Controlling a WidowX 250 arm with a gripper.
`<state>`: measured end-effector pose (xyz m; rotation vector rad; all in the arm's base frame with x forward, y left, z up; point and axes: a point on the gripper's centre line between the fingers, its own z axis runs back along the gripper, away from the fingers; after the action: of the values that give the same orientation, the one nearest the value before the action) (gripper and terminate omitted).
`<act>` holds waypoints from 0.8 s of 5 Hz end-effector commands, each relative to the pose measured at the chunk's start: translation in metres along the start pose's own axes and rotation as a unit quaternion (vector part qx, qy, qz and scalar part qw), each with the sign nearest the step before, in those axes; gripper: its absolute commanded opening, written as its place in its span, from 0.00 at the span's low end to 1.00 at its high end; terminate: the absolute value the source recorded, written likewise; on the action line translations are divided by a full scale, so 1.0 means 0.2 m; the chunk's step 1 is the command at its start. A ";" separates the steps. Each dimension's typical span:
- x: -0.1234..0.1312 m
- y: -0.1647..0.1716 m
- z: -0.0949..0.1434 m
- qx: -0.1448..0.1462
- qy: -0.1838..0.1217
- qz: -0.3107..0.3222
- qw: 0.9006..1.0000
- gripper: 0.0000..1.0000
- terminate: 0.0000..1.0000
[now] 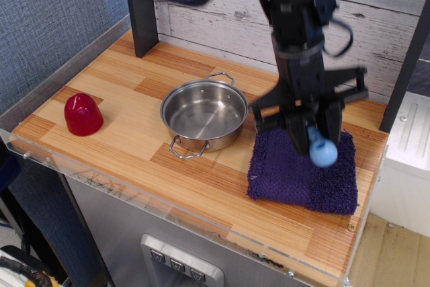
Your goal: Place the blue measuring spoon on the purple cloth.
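Note:
My gripper (310, 132) hangs over the middle of the purple cloth (282, 173), shut on the blue measuring spoon (321, 150). The spoon's light-blue rounded end sticks out below the dark fingers (295, 136). It hovers just above the cloth, and whether it touches the fabric is unclear. The cloth lies flat at the right front of the wooden table (134, 132), partly covered by the arm.
A steel pot (203, 113) with two handles stands in the table's middle, left of the cloth. A red dome-shaped object (82, 113) sits near the left edge. A black post (140, 5) rises at the back left, with a plank wall behind.

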<state>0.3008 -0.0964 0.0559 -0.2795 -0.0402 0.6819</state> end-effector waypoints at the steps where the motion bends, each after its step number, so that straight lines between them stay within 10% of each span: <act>1: -0.02 0.06 -0.08 0.004 -0.013 0.021 1.000 0.00 0.00; 3: -0.02 0.07 -0.12 0.005 -0.018 0.037 0.999 0.00 0.00; 4: -0.02 0.08 -0.10 0.000 -0.026 0.043 0.999 1.00 0.00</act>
<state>0.2976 -0.0983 0.0199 -0.2478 -0.0524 0.7844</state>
